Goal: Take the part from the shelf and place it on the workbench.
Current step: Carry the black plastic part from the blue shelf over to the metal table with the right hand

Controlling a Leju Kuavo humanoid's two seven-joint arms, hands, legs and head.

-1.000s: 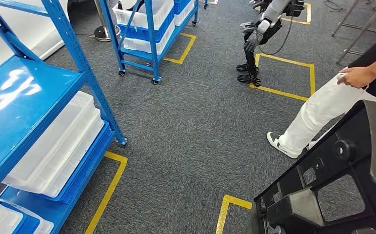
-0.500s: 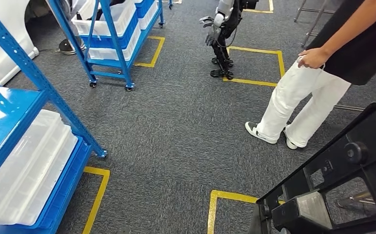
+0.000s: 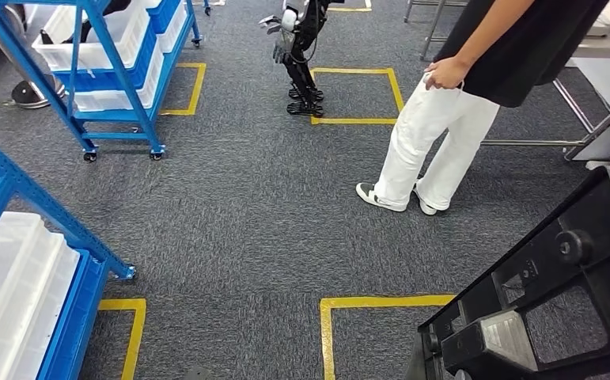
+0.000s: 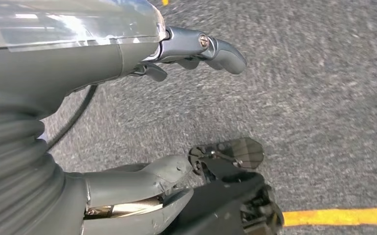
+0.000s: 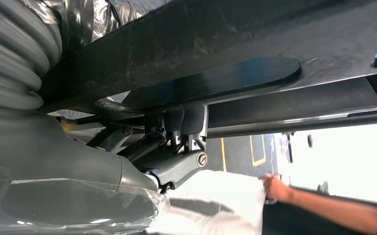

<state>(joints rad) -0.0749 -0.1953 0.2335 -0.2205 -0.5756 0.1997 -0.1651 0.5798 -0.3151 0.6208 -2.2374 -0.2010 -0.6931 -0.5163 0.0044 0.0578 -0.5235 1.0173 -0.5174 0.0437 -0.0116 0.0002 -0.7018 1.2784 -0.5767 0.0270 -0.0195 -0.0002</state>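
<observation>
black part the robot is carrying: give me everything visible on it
The black part is a large, matte frame that looks like moulded plastic, with rectangular cut-outs, a round boss and a blocky lug on its face. In the head view it sits tilted at lower right, above the grey carpet, cut off by the picture's edges. In the right wrist view its dusty underside shows a long oval recess, and the right hand grips it from beneath, fingers pressed against the part. It is off the shelf and not yet on any bench.
</observation>
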